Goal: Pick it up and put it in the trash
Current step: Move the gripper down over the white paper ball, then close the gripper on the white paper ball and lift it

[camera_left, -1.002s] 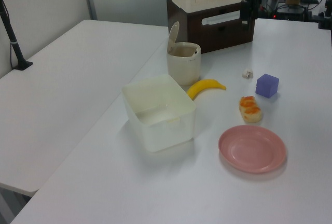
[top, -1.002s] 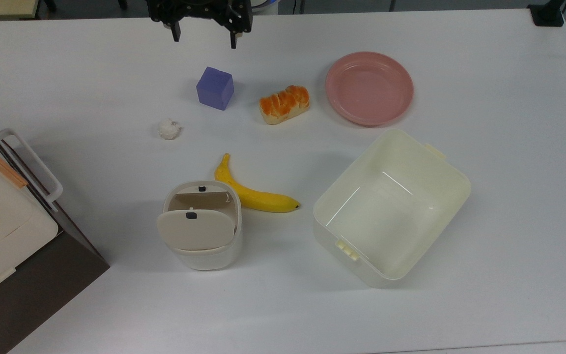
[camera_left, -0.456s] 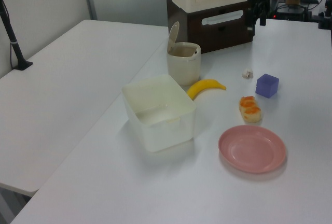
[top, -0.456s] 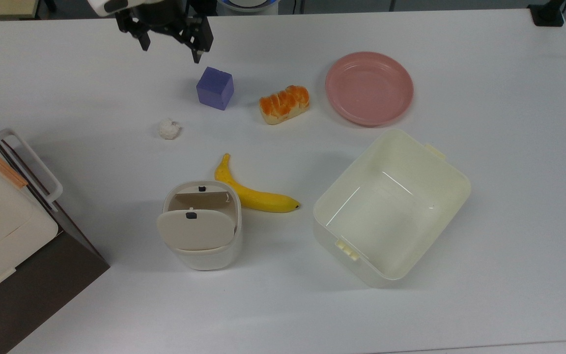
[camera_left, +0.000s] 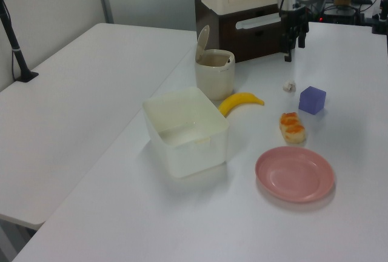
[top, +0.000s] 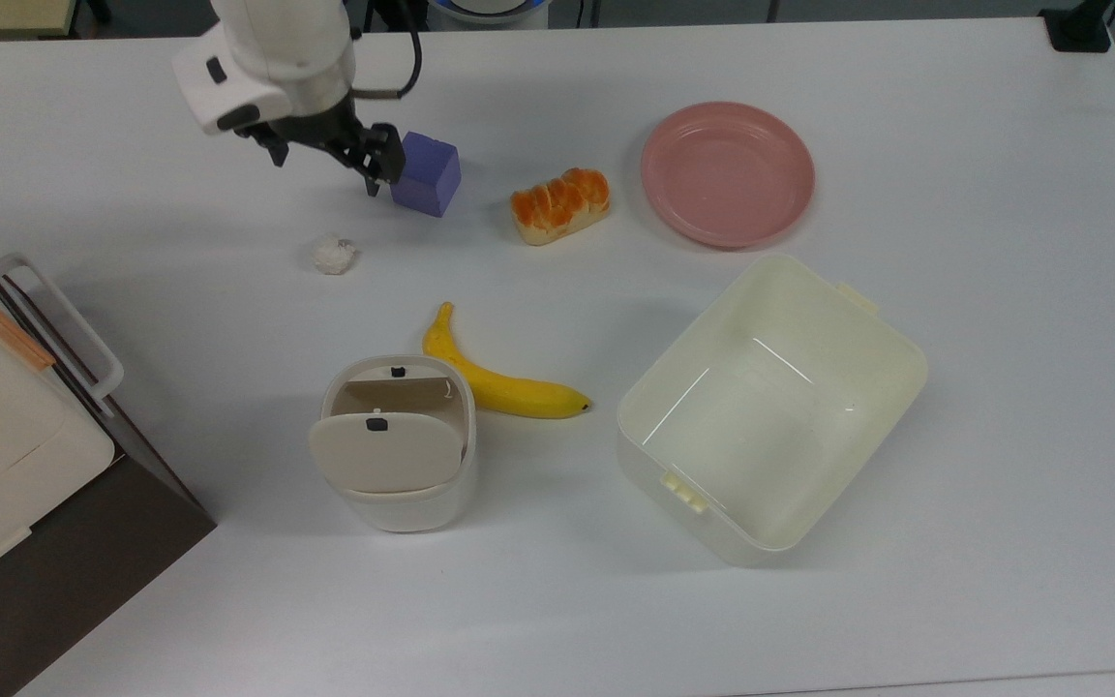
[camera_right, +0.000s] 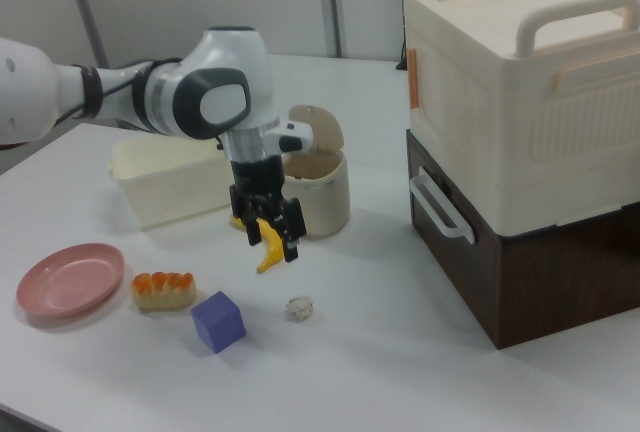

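The white crumpled wad [top: 333, 255] lies loose on the white table [top: 1003, 387], touched by nothing, toward the end where the stacked cream-and-brown storage box [camera_right: 520, 142] stands; in the top view it sits below and left of the purple cube [top: 425, 173], and in the right view just right of it; the gripper [top: 325, 166] hangs in the air above the table with its black fingers spread apart and nothing between them; in the top view it overlaps the cube's left edge, up and slightly right of the wad; the arm [camera_right: 150, 97] is white with grey joints; the trash bin [top: 398, 440] stands upright nearer the table's middle with its flap lid tilted up and the tan inside showing; the banana [top: 499, 378] lies just beside the bin, touching or nearly so; the large pale-yellow tub [top: 770, 407] sits open past the banana; the bread loaf [top: 559, 204] lies between the cube and the pink plate [top: 727, 174]; in the left view a second white table [camera_left: 73, 104] stands alongside, with a black clamp post [camera_left: 15, 43] at its far edge; pale partition walls [camera_right: 200, 2] close the room behind
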Action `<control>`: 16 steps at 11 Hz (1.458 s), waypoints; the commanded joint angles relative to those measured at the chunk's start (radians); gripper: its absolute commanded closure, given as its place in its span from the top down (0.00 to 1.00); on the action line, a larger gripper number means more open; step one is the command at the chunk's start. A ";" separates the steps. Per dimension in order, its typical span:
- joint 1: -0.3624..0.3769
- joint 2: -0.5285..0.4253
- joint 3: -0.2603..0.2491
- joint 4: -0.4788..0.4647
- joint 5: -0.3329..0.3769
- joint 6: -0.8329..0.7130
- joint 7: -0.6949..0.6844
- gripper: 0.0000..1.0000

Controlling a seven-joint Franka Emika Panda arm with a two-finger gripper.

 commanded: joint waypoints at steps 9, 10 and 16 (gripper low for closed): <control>-0.024 0.247 0.010 0.022 -0.017 0.141 -0.002 1.00; -0.024 0.252 0.011 0.022 -0.017 0.143 -0.002 1.00; -0.029 0.259 0.028 0.019 -0.043 0.169 -0.013 0.00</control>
